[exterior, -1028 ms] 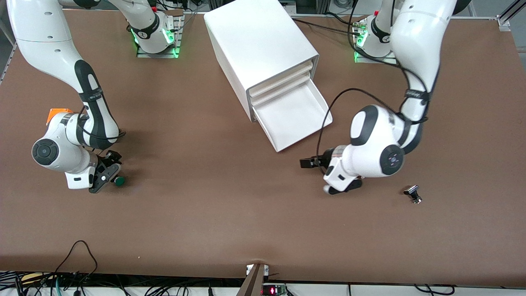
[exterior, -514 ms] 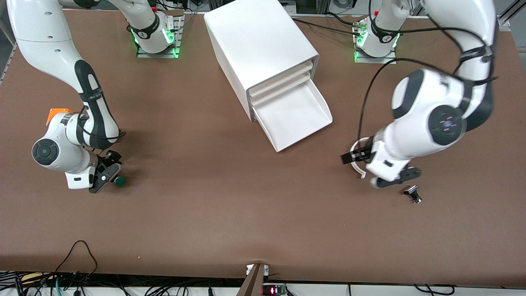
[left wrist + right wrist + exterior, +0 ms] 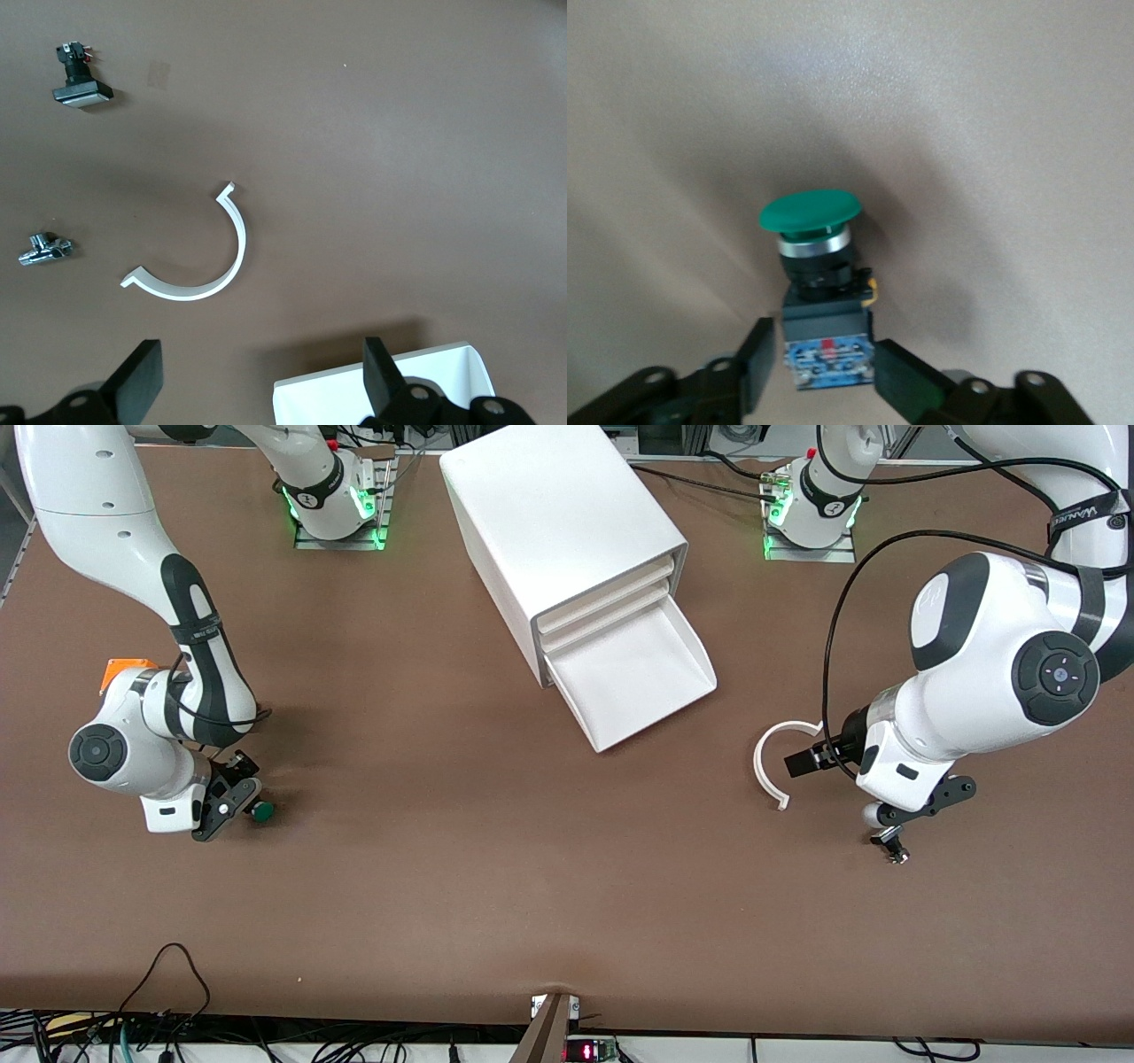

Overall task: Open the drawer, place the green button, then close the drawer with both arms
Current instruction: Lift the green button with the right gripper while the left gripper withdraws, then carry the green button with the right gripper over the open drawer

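Brown table (image 3: 496, 886), one button (image 3: 819, 266) (green cap), one drawer (image 3: 633, 677) pulled open

No wording can be read with certainty; only faint, illegible white lettering is seen on the black cable straps (image 3: 1083, 514) of both arms.

Lowest drawer (image 3: 640, 677) open; green-capped button (image 3: 819, 266) gripped

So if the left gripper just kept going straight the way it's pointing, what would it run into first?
The left gripper is open and points down at the table. Straight ahead lies the white curved strip, so it would probably meet that, or bare table beside it. Depth is hard to judge.
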`<state>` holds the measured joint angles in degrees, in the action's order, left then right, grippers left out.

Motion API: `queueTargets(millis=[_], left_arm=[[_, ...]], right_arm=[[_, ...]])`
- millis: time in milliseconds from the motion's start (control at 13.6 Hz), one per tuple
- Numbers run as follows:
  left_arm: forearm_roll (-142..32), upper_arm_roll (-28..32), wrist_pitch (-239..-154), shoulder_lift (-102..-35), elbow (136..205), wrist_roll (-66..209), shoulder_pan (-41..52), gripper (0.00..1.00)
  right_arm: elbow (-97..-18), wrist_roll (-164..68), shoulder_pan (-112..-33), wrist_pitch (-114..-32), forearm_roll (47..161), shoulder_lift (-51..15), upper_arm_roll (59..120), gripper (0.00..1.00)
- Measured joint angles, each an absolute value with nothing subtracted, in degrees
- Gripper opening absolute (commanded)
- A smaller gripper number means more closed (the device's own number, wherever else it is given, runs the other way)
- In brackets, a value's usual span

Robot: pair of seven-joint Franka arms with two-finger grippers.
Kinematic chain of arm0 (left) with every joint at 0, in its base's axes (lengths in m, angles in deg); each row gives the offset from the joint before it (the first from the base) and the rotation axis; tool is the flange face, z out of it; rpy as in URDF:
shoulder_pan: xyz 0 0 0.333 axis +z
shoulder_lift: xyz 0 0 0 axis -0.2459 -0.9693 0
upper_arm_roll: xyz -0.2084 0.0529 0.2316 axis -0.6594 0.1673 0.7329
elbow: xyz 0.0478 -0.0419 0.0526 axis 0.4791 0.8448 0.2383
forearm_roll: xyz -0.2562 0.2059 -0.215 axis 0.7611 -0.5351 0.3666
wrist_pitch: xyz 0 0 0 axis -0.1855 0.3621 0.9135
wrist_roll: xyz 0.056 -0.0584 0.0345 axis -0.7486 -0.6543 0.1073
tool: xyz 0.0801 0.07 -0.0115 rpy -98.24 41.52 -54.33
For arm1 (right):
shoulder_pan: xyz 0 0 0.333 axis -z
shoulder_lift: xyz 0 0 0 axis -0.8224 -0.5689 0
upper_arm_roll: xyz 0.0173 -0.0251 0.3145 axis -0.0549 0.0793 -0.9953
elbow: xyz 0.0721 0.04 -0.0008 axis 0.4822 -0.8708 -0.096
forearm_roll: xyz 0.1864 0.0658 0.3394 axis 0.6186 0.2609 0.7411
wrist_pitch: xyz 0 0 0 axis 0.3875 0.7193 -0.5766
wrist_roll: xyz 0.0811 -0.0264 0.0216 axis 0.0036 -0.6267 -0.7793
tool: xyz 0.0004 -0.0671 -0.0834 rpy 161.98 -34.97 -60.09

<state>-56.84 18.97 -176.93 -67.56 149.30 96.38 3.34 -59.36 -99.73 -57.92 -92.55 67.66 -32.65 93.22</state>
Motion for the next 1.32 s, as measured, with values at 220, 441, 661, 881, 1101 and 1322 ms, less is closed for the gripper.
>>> queueTargets(millis=[220,441,661,881,1101,1322], left_arm=[[-57.8,19.0,-176.9,-67.6,149.4,96.4,3.3,0.99],[-58.7,18.9,-176.9,-67.6,149.4,96.4,3.3,0.99],[-58.7,18.9,-176.9,-67.6,149.4,96.4,3.4,0.99],[-58.7,19.0,-176.9,-67.6,149.4,96.4,3.4,0.99],[-58.8,19.0,-176.9,-67.6,149.4,96.4,3.6,0.99],[-58.9,19.1,-176.9,-67.6,149.4,96.4,3.9,0.99]], right_arm=[[-59.4,-99.9,-57.9,-92.5,67.7,-32.5,93.2,0.0],[-59.3,-99.9,-57.9,-92.6,67.7,-32.5,93.0,0.0],[-59.1,-99.9,-58.0,-92.7,67.7,-32.5,92.7,0.0],[-58.7,-99.9,-58.0,-92.0,67.7,-32.4,92.6,0.0],[-54.1,-97.2,-58.3,-84.5,67.8,-32.2,92.5,0.0],[-47.0,-91.7,-60.2,-74.0,67.9,-31.7,92.1,0.0]])
